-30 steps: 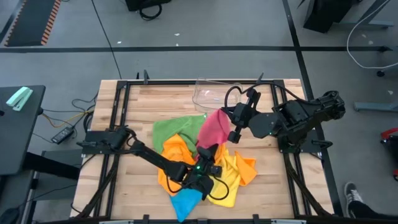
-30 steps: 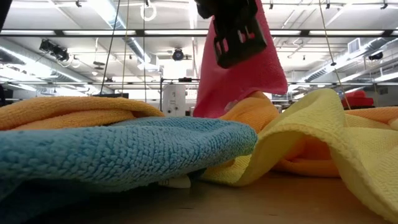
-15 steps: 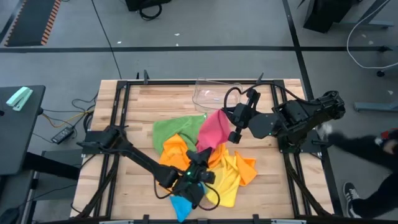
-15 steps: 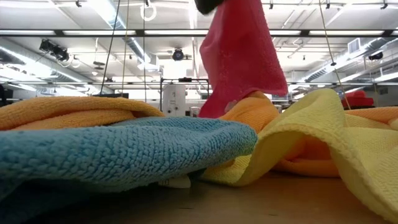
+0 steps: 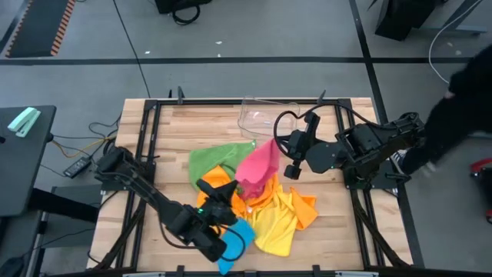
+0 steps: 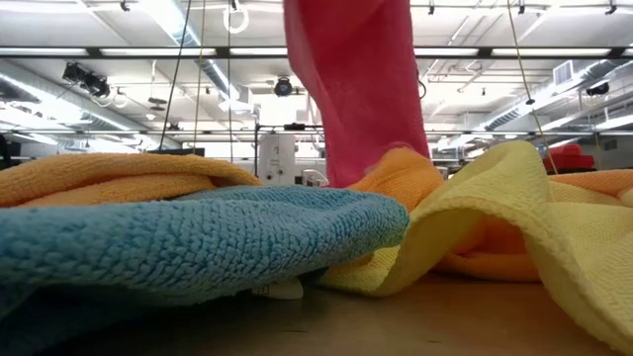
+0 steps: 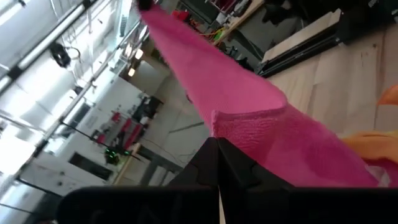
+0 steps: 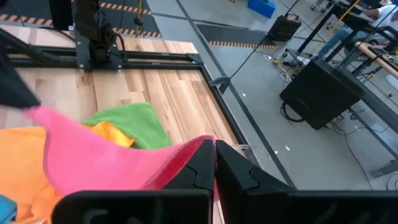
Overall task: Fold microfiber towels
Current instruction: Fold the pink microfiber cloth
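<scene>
We've got the pink towel (image 5: 260, 168) lifted clear of the pile, strung between both arms. Right gripper (image 8: 214, 163) is clenched on one top edge, up near the clear plastic tray (image 5: 260, 115); left gripper (image 7: 219, 163) is clenched on another edge of the same cloth, lower and toward the front of the surface (image 5: 173, 131). In the low view the cloth hangs down as a tall pink sheet, its bottom hem hidden behind the heap, so we can't tell if it touches.

Why held this way, in our judgement: two pinch points on one edge let the cloth hang and shake flat so it can be laid out for a fold.

Rest of the pile sits mid-surface: green towel (image 5: 209, 160) at the back, orange towel (image 5: 215, 183) overlapping it, yellow towel (image 5: 286, 225) to the right front, blue towel (image 5: 237, 240) at the front edge. None folded yet.

Risk: the pink hem could snag the orange one on the way down.
</scene>
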`<state>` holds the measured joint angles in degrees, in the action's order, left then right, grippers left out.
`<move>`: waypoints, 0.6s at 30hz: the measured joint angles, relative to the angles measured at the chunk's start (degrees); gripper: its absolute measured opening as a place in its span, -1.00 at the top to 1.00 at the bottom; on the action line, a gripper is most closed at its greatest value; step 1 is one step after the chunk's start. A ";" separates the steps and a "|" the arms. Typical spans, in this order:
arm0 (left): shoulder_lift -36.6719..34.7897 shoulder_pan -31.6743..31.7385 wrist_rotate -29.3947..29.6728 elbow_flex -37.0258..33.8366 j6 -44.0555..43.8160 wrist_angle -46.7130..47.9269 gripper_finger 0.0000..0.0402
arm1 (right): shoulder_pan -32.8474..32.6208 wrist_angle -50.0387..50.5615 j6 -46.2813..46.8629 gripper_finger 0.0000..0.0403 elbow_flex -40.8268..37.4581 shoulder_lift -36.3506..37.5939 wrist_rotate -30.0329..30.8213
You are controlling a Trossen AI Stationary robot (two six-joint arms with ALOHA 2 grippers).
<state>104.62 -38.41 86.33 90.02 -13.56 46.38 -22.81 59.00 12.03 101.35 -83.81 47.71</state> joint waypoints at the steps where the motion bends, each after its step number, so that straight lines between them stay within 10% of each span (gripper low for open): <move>1: -0.50 -0.23 0.03 0.00 -3.23 2.79 0.98 | 0.00 0.22 0.01 0.94 0.00 0.02 0.00; 8: -1.51 -0.37 -0.07 -0.02 -9.24 5.10 0.97 | -0.91 5.28 4.09 0.94 -0.01 0.01 -6.15; 18: -1.62 1.83 -8.74 -0.02 25.11 -24.02 0.93 | -11.44 5.95 7.55 0.94 0.01 0.09 -7.33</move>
<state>103.00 -36.58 77.59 90.00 11.55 22.35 -34.25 64.95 19.59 101.36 -83.72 40.39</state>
